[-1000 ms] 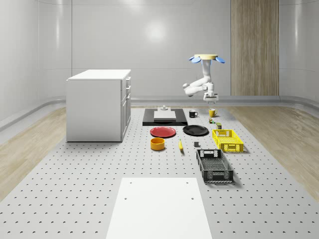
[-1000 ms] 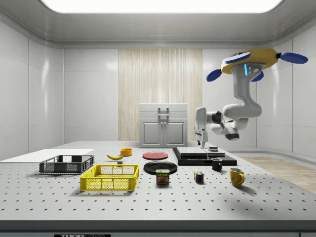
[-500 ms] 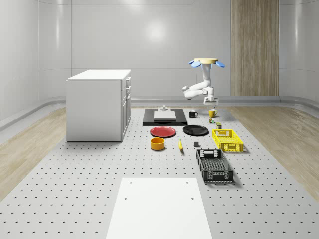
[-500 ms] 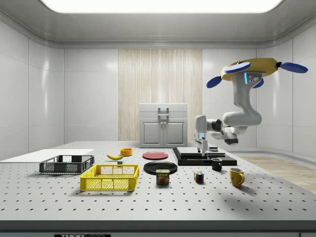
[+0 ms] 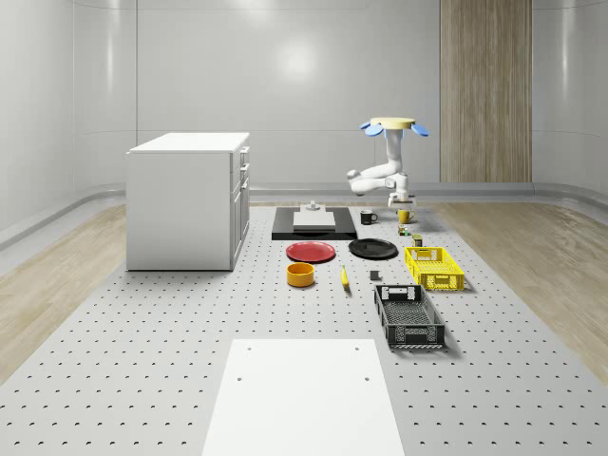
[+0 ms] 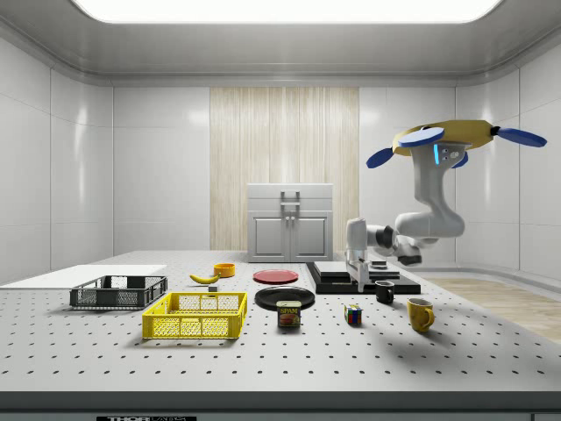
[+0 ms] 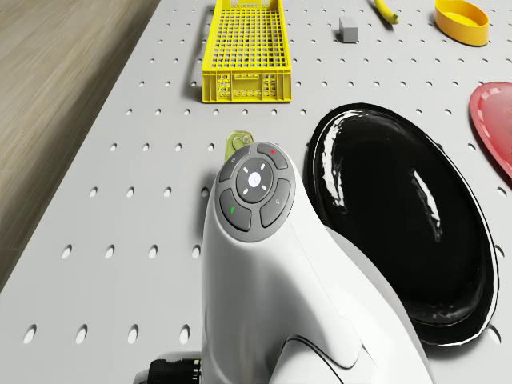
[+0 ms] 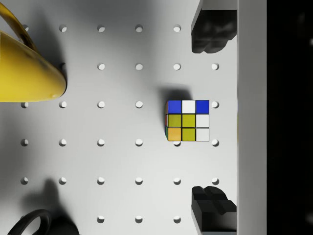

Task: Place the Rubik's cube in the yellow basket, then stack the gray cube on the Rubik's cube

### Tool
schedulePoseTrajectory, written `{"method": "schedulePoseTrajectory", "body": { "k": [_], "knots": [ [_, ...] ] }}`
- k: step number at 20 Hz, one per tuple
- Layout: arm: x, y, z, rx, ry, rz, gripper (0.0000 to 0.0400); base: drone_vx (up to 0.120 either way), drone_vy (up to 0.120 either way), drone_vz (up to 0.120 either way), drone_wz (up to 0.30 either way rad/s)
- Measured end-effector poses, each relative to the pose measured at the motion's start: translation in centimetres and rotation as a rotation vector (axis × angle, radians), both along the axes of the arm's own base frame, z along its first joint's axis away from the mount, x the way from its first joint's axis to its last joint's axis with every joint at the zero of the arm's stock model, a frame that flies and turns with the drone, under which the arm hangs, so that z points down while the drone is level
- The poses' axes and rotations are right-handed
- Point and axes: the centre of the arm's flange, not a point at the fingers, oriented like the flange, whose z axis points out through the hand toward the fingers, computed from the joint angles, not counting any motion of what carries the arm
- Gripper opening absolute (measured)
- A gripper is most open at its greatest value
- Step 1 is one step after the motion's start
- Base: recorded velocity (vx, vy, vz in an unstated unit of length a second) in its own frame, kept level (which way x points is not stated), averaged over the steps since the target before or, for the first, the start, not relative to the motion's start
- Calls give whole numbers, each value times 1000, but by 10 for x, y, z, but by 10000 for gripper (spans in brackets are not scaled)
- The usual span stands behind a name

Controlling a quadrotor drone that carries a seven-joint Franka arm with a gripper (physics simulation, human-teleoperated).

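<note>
The Rubik's cube sits on the perforated table between a yellow mug and a spam can. My gripper hangs open a short way above it, pointing straight down. Its two black fingertips stand on either side of the cube's line, with the cube slightly off centre. The drone hovers above the table's far end. The yellow basket lies beyond the can. The small gray cube rests on the table past the basket.
A yellow mug and a black mug stand close to the cube. The spam can, black plate, red plate, black slab, black basket, banana, yellow bowl and white cabinet lie farther off.
The drone has sunk lower and the arm has brought the gripper down, closer to the table and nearer over the Rubik's cube. The objects on the table have not moved.
</note>
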Motion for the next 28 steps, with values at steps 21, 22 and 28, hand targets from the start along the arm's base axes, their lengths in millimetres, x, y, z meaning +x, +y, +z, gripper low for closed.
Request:
{"method": "schedulePoseTrajectory", "body": {
  "k": [21,22,28],
  "knots": [
    [0,3,25,0,0,0,400,15,0,-55,0],
    [0,4,27,0,0,0,400,0,0,0,0],
    [0,5,40,0,0,1,400,0,0,0,0]
  ]
}}
